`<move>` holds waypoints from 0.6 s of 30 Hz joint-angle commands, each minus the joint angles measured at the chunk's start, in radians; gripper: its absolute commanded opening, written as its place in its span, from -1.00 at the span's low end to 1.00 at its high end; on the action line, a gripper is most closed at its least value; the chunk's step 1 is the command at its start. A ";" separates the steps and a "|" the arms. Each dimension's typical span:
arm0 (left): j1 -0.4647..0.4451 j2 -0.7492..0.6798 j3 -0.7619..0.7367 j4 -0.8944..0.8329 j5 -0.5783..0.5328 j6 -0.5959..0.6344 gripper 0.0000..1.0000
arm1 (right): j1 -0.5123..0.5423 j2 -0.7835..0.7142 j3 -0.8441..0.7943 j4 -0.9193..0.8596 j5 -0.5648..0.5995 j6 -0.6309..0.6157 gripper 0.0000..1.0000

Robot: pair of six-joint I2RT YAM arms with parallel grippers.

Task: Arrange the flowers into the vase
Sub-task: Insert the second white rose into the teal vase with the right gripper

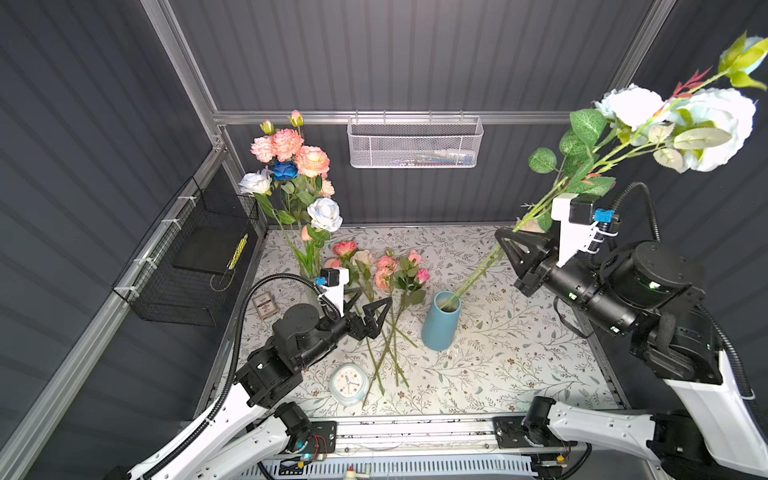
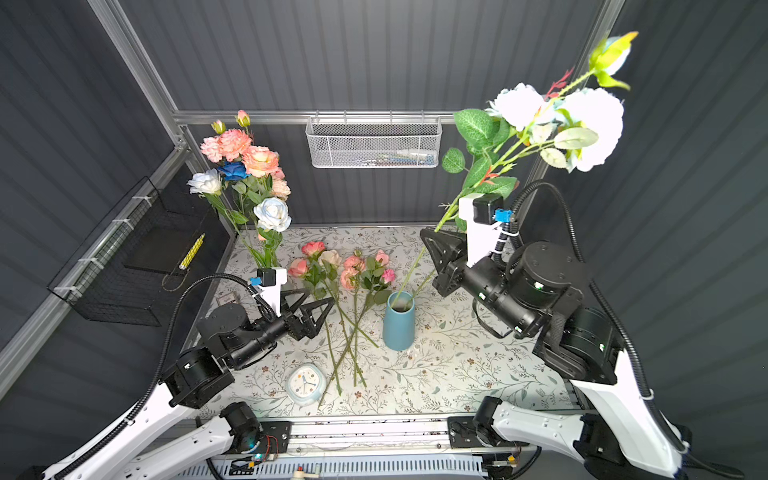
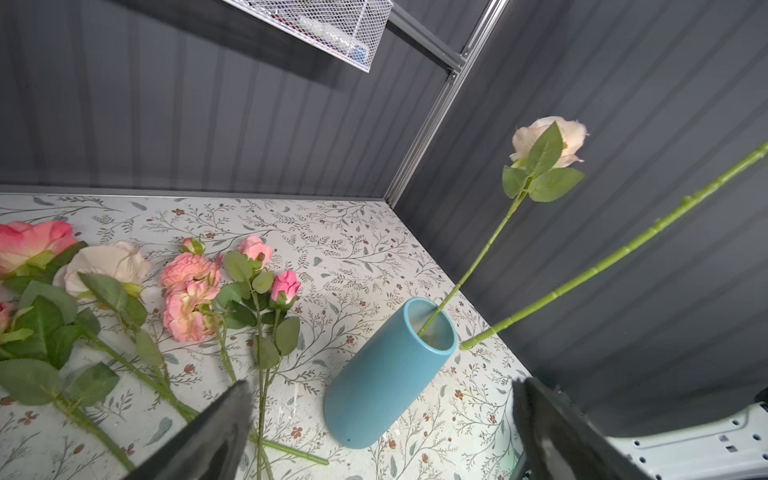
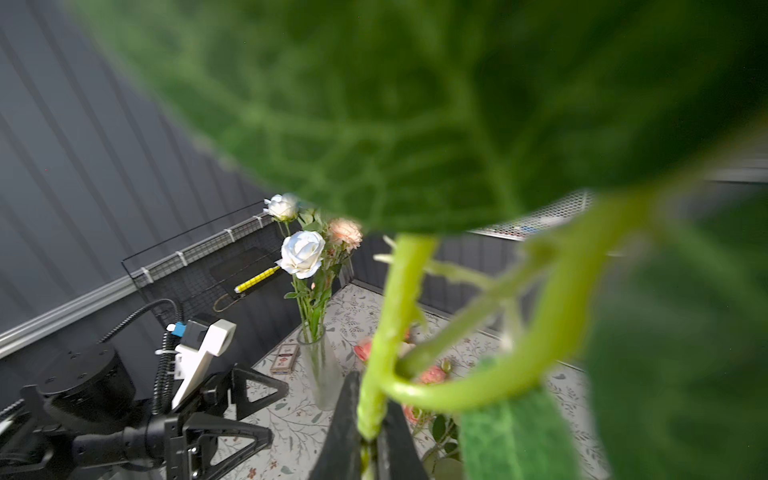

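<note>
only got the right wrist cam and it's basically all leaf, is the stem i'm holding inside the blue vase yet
observer: not yet. the left wrist view shows the held stem ending just outside the blue vase, close beside its rim on the side toward the right arm.
operator: ok so is the vase empty then
observer: no, one cream rose already stands in it, with its stem leaning out over the rim toward that same side.

place: robot lab booth | signs: grey panel walls (image 1: 415, 54), aluminium frame (image 1: 324, 117), mesh basket (image 1: 415, 145)
</note>
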 commanded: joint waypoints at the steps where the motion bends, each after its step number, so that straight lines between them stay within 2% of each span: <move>1: -0.003 -0.015 -0.005 -0.017 -0.036 -0.009 0.99 | -0.001 0.035 0.044 -0.052 0.091 -0.088 -1.00; 6: -0.004 -0.009 -0.007 -0.018 -0.037 -0.008 0.99 | -0.021 0.070 0.027 -0.041 0.118 -0.121 -1.00; 12: -0.004 -0.006 -0.019 -0.011 -0.037 -0.015 0.99 | -0.060 0.093 -0.111 0.048 0.045 -0.084 -1.00; 18: -0.003 0.002 -0.025 -0.022 -0.049 -0.028 0.99 | -0.063 0.154 -0.241 0.083 0.029 -0.046 -1.00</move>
